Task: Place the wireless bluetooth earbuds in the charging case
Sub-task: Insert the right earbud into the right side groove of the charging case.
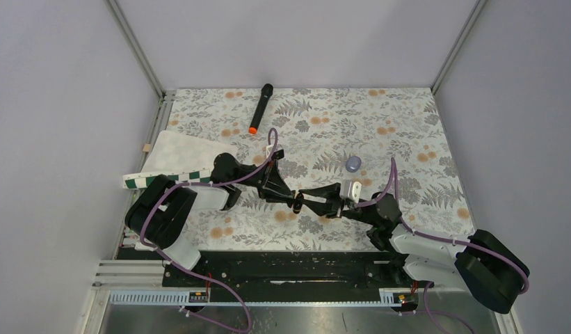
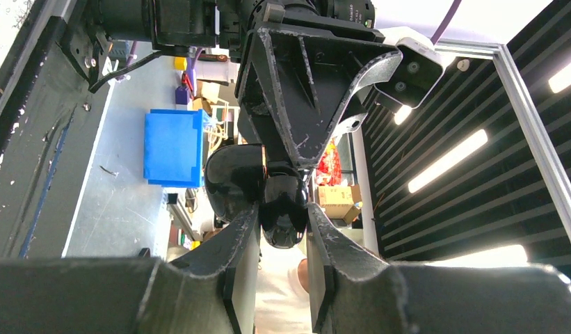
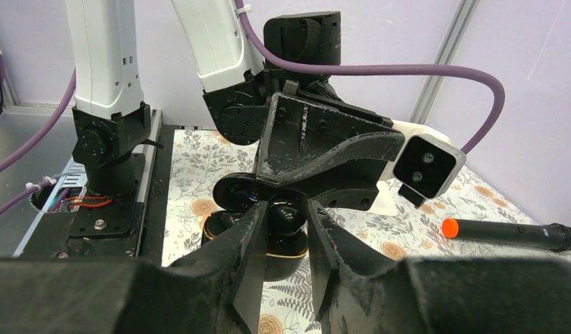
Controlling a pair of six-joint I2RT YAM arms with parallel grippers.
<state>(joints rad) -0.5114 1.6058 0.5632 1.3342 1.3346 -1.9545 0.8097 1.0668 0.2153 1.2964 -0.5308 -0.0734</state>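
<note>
Above the middle of the table (image 1: pixel 407 125), the left gripper (image 1: pixel 296 199) reaches in from 9 o'clock and clamps the glossy charging case (image 2: pixel 282 221). The right gripper (image 3: pixel 286 212), from 3 o'clock, straddles it narrowly; whether it pinches, I cannot tell.

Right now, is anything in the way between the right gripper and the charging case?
No, nothing visible. The charging case sits right between the right gripper's fingers, and the left gripper pinches it from the other side.

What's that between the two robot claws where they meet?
The charging case, lid open, sits between left gripper and right gripper; both wrist views show it.
</note>
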